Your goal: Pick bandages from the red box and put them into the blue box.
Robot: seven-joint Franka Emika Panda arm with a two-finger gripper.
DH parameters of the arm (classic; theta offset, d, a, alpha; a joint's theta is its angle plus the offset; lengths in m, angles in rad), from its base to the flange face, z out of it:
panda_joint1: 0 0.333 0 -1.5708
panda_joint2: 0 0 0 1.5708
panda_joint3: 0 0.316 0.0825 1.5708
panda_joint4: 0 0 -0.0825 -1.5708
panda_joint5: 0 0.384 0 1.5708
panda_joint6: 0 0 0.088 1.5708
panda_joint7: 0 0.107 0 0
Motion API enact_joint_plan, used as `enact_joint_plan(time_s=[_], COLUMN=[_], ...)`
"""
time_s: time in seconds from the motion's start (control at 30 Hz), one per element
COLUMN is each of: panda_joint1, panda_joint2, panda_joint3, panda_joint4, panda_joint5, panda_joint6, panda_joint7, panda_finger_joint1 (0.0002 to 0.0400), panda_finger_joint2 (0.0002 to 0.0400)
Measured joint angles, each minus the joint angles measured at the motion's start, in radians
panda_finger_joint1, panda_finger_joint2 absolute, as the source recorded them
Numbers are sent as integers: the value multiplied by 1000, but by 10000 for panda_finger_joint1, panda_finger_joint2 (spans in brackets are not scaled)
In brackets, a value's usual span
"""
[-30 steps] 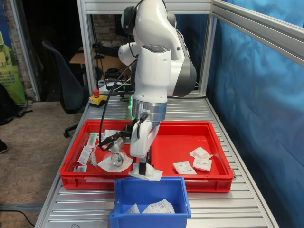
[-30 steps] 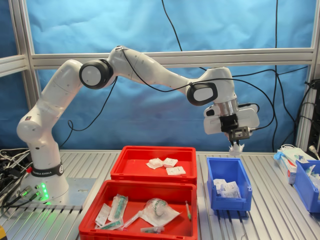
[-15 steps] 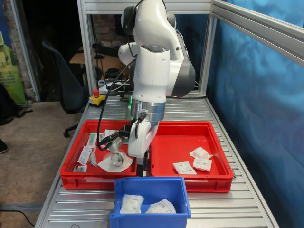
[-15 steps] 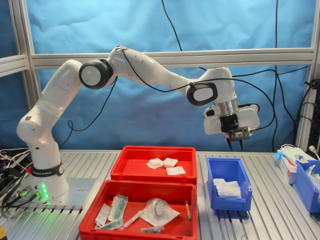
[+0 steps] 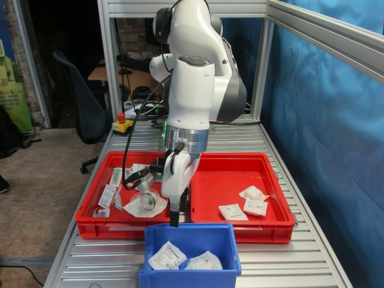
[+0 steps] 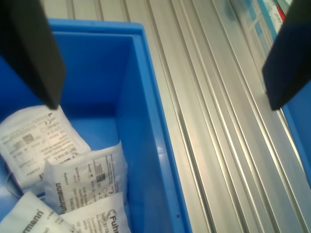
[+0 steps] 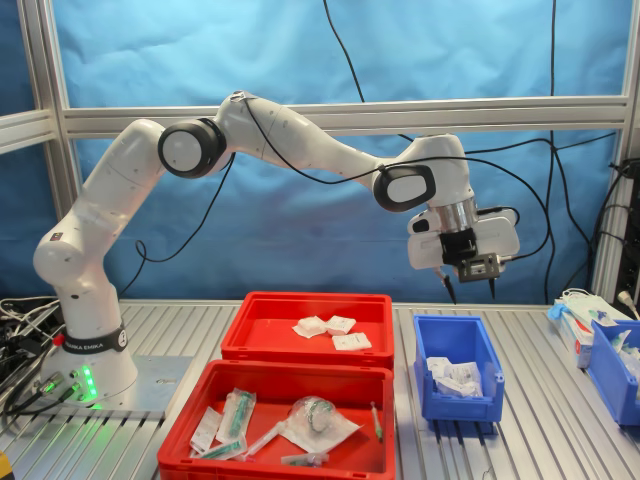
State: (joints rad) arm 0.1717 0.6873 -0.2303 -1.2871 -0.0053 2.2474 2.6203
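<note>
Tool (image 7: 468, 289) wide open, empty, above blue box (image 7: 458, 392) w/ bandages (image 7: 455, 378) inside.

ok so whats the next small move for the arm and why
Probably swing back over the red box: the tool hangs open and empty above the blue box, packets already lie inside it, and three bandages remain to be picked.

A second red tray (image 7: 275, 455) holds syringe packs (image 7: 237, 412).

Both exterior views share the blue box (image 5: 191, 252) (image 7: 457, 366), from perpendicular sides; the wrist view looks straight down into it.
</note>
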Motion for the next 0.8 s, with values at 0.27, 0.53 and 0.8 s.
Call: enact_joint_plan(time_s=[0.27, 0.53, 0.8], panda_joint1=[0, 0, -7], panda_joint2=[0, -9, -40], panda_joint3=[11, 47, 115], panda_joint4=[0, 0, 0], panda_joint5=[0, 0, 0], panda_joint6=[0, 0, 0], panda_joint7=[0, 0, 0], panda_finger_joint1=[393, 399, 400], panda_finger_joint2=[393, 399, 400])
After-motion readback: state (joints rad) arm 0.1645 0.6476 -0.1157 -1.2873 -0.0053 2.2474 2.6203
